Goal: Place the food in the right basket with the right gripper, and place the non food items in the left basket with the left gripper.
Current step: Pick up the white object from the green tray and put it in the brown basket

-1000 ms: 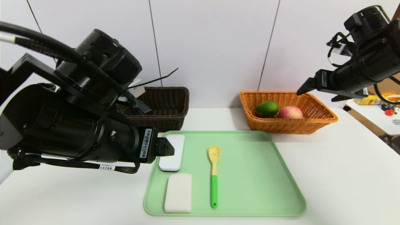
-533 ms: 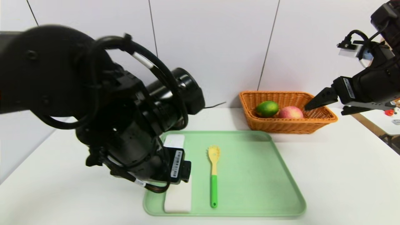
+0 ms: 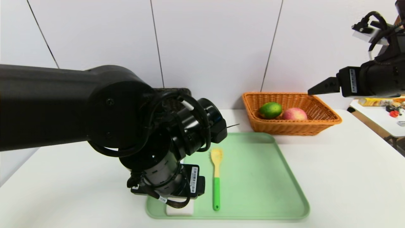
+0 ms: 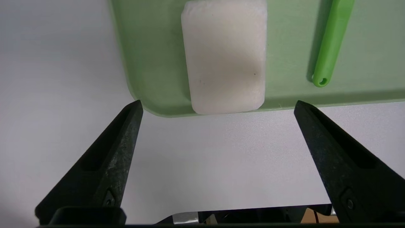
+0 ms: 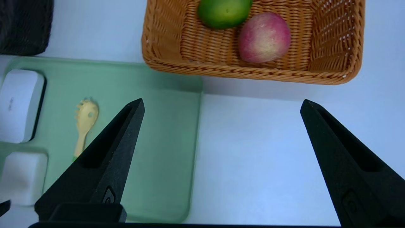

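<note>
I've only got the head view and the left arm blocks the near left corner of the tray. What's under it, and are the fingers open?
Observer: The left wrist view shows the white soap-like block lying flat in the green tray, at its near left corner. The left gripper is open above it, holding nothing.
Operator: Is the white case there too?
Observer: Yes. The right wrist view shows the flat white rounded case on the tray, just beyond the block.
Operator: And the right gripper?
Observer: The right gripper is open and empty, raised above the table beside the orange basket, which holds the peach and the green fruit.
</note>
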